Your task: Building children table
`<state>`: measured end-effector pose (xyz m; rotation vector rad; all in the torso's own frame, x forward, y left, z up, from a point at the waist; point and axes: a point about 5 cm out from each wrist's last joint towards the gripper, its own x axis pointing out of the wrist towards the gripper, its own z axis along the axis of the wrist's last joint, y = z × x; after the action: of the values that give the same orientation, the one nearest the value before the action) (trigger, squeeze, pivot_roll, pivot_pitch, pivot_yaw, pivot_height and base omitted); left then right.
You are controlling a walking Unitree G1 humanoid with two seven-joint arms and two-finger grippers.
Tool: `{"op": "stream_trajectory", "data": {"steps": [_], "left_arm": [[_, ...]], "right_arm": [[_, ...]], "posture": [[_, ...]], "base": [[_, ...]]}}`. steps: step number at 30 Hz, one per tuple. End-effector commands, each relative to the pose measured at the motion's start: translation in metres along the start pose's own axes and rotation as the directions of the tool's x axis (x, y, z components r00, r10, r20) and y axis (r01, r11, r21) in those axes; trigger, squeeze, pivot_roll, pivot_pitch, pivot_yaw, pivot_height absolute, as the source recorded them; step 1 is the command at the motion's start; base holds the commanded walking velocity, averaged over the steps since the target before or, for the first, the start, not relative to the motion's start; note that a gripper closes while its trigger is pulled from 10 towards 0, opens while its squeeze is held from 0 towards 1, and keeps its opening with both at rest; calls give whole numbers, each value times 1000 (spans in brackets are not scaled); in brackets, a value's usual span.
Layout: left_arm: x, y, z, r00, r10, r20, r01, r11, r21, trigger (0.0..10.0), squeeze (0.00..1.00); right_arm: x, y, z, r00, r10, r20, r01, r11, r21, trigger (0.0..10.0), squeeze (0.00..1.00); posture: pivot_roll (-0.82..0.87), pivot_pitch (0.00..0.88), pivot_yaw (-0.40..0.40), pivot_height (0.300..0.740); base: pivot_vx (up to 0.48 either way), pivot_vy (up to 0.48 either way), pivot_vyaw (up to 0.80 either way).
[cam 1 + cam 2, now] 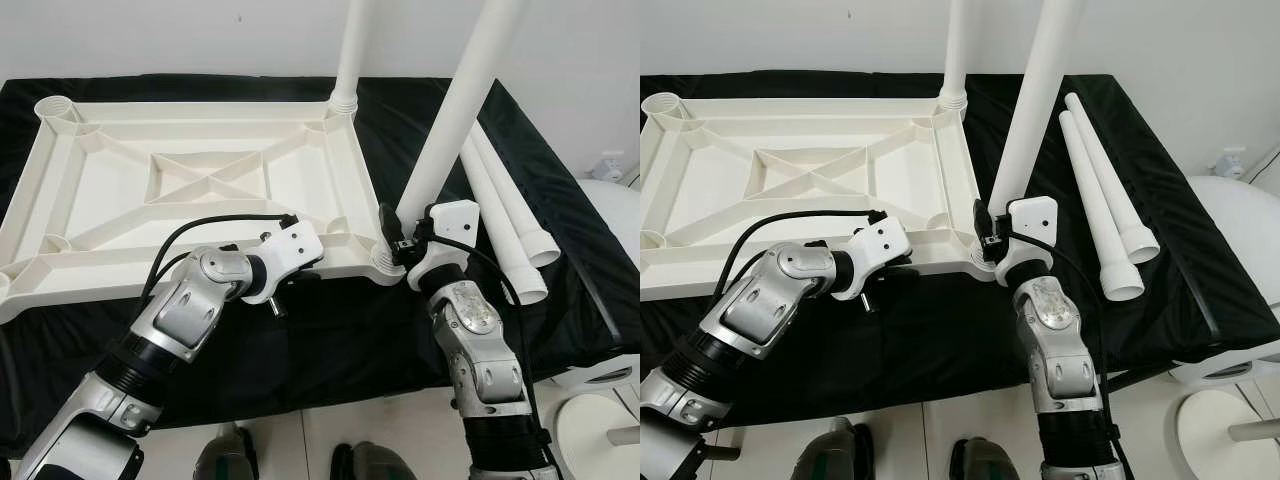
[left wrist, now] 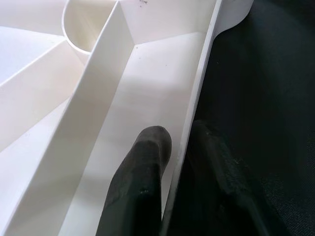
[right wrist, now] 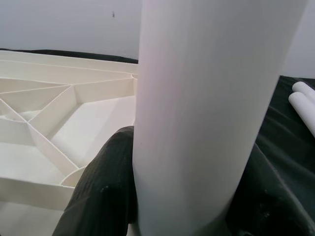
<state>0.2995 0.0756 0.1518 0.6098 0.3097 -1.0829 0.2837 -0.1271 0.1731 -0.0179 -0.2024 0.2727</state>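
A white plastic tabletop point(image 1: 190, 180) lay upside down, its ribbed underside facing up, on a bench point(image 1: 330, 340) covered in black cloth. It filled the left and middle of the bench, and its near edge ran close to the robot with a strip of bare cloth in front of it. The left end effector point(image 2: 174, 147) was clamped on that near rim, one black finger point(image 2: 142, 172) inside the channel and the other outside against the cloth. The right end effector point(image 1: 398, 238) gripped a white leg point(image 1: 450, 120) at the tabletop's near right corner; the leg stood tilted, its lower end at the corner socket, though how far it was seated could not be told. A second leg point(image 1: 352, 50) stood upright in the far right corner socket. Two spare legs point(image 1: 510, 220) lay side by side on the cloth right of the tabletop, leaving little open bench on that side. A round white object point(image 1: 600, 430) sat off the bench's right edge.
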Motion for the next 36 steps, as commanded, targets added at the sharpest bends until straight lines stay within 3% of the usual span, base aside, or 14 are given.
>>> {"op": "stream_trajectory", "data": {"steps": [1, 5, 14, 18, 19, 21, 23, 26, 32, 36], "left_arm": [[5, -9, 28, 994, -33, 106, 26, 997, 66, 10000, 0], [5, -9, 28, 994, -31, 107, 25, 998, 64, 10000, 0], [4, -9, 28, 994, -29, 105, 23, 998, 63, 10000, 0], [4, -8, 28, 994, -29, 104, 23, 998, 64, 10000, 0], [4, -8, 28, 994, -29, 104, 23, 998, 64, 10000, 0], [4, -8, 28, 994, -30, 103, 23, 998, 65, 10000, 0], [4, -8, 28, 994, -30, 103, 23, 998, 65, 10000, 0], [4, -8, 28, 994, -32, 104, 25, 998, 65, 10000, 0], [4, -8, 28, 994, -32, 105, 25, 997, 66, 10000, 0], [4, -8, 29, 994, -31, 106, 24, 998, 65, 10000, 0]], "right_arm": [[-3, 15, -9, 994, 106, -41, -107, 994, -25, 10000, 0], [-6, 23, -7, 984, 174, -30, -176, 983, -60, 10000, 0], [-7, 22, -9, 985, 170, -38, -172, 982, -78, 10000, 0], [-3, 3, -13, 997, 60, -57, -54, 992, 113, 10000, 0], [-3, 3, -13, 997, 60, -57, -54, 992, 113, 10000, 0], [-2, -10, -14, 998, -2, -59, 14, 977, 214, 10000, 0], [-2, -15, -14, 998, -22, -58, 34, 972, 231, 10000, 0], [-3, -23, -15, 997, -51, -63, 63, 975, 212, 10000, 0], [-2, -19, -15, 998, -30, -58, 42, 978, 205, 10000, 0], [-2, -10, -13, 996, 80, -42, -72, 983, 170, 10000, 0]], "posture": [[15, 99, -33, 740], [16, 102, -34, 740], [17, 105, -30, 740], [18, 108, -29, 740], [18, 108, -29, 740], [15, 108, -27, 740], [15, 108, -27, 740], [14, 108, -26, 740], [15, 107, -27, 740], [18, 106, -27, 740]], "base": [[0, 0, 0], [0, 0, 0], [0, 0, 0], [0, 0, 0], [0, 0, 0], [0, 0, 0], [0, 0, 0], [0, 0, 0], [0, 0, 0], [0, 0, 0]]}}
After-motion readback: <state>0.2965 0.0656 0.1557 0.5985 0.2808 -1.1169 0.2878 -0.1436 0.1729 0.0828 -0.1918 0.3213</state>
